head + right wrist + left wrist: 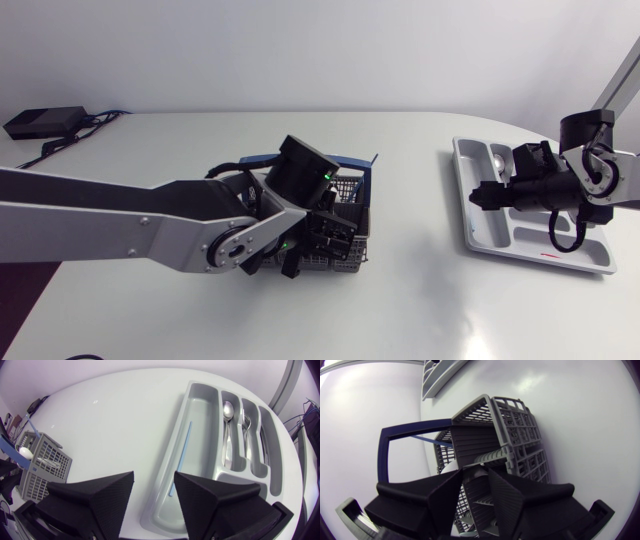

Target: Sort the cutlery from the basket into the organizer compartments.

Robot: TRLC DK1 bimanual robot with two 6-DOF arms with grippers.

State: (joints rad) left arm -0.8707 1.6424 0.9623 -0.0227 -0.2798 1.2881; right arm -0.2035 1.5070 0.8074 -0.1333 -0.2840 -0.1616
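The grey cutlery basket [352, 192] with a blue handle [407, 430] stands mid-table. My left gripper [476, 479] reaches down into it, and its fingers [506, 495] press from both sides on a pale utensil [477, 473]. The basket also shows in the right wrist view [46, 464], with a white spoon [25, 452] standing in it. The grey organizer [470, 232] lies at the right. My right gripper [154, 491] hovers open above its near end with nothing between the fingers. A light-blue stick [181, 457] lies in the long compartment, a spoon [228, 410] and forks [246, 422] in the others.
A black box with cables [45, 122] sits at the table's back left corner. Bare white tabletop [415, 270] lies between the basket and the organizer.
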